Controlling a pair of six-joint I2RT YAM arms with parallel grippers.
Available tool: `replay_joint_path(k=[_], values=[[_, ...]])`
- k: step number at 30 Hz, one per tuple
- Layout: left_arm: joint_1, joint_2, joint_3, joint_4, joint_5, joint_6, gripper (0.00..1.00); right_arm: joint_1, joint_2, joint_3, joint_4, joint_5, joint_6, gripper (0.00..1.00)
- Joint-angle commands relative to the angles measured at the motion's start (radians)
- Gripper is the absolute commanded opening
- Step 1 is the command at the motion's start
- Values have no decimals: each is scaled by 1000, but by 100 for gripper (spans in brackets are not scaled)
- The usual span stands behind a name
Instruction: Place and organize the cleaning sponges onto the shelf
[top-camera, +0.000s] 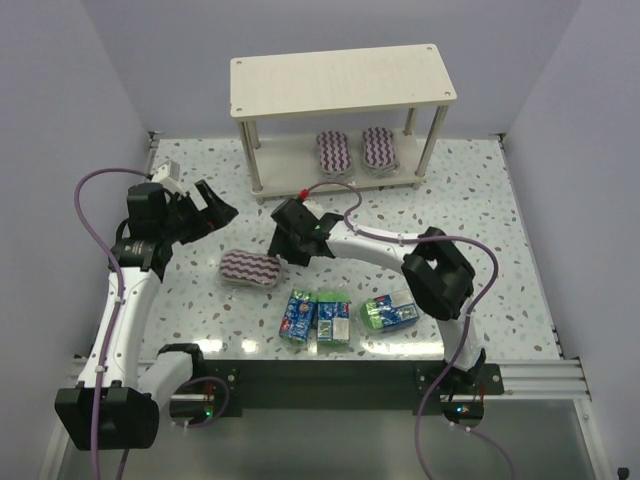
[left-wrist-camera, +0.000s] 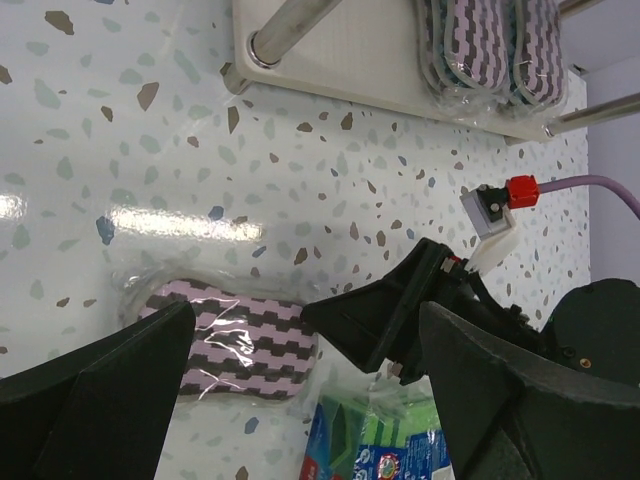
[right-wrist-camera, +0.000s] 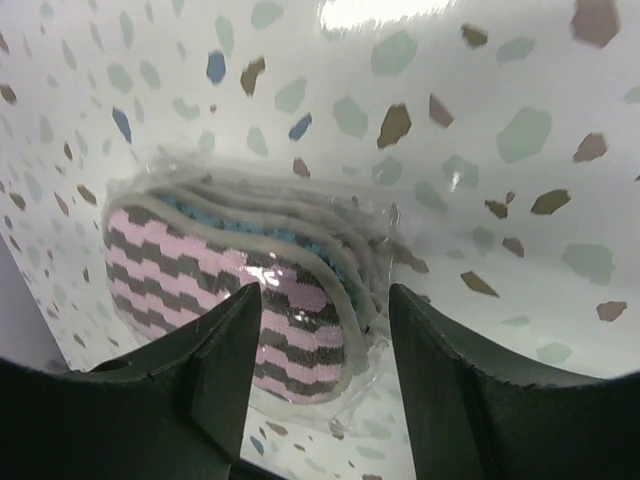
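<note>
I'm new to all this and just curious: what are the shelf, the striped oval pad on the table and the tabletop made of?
Shelf: probably wood or laminate, matte cream, screw-like dots at the corners. Striped oval pad: seemingly knitted fabric with a piped rim, sealed in glossy, wrinkled clear plastic. Tabletop: smooth glossy speckled surface, perhaps printed laminate; it mirrors the lights.
</note>
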Motion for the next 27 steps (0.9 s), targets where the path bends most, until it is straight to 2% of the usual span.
replay_joint_path(k=[1, 8, 19, 22, 23, 27], values=[[12, -4, -3, 7, -3, 19, 100, 9, -37, -30, 33, -84, -67, 57], [12, -4, -12, 7, 2, 20, 100, 9, -92, -134, 92, -161, -90, 57], [14, 0, -16, 10, 5, 17, 100, 11, -57, -135, 175, -251, -59, 57], [15, 5, -16, 8, 5, 17, 100, 11, -29, -139, 198, -279, -44, 48], [15, 7, -16, 7, 5, 17, 100, 11, -21, -141, 208, -283, -35, 39], [15, 5, -14, 4, 2, 20, 100, 11, 3, -127, 218, -300, -24, 28]])
